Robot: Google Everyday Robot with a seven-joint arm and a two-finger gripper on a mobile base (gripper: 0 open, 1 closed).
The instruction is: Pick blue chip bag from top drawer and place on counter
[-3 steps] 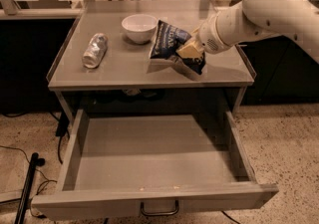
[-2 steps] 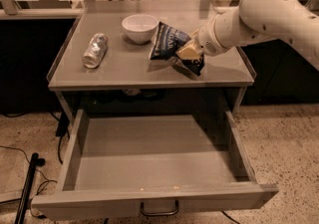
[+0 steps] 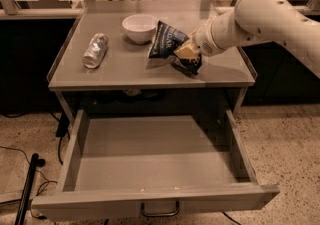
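The blue chip bag (image 3: 166, 42) stands tilted on the counter (image 3: 125, 71), just right of the middle, its lower edge resting on the surface. My gripper (image 3: 187, 56) reaches in from the right on the white arm and is shut on the bag's right edge. The top drawer (image 3: 150, 169) is pulled fully out below the counter and nothing shows inside it. Its pull handle (image 3: 160, 212) is on the front panel at the bottom of the view.
A white bowl (image 3: 139, 26) sits on the counter right behind the bag. A silvery crushed can (image 3: 95, 50) lies at the counter's left. A dark pole (image 3: 27, 189) and cables lie on the floor to the left of the drawer.
The arm has shifted very slightly to the left. The bag stays on the counter in the gripper; the drawer stays open.
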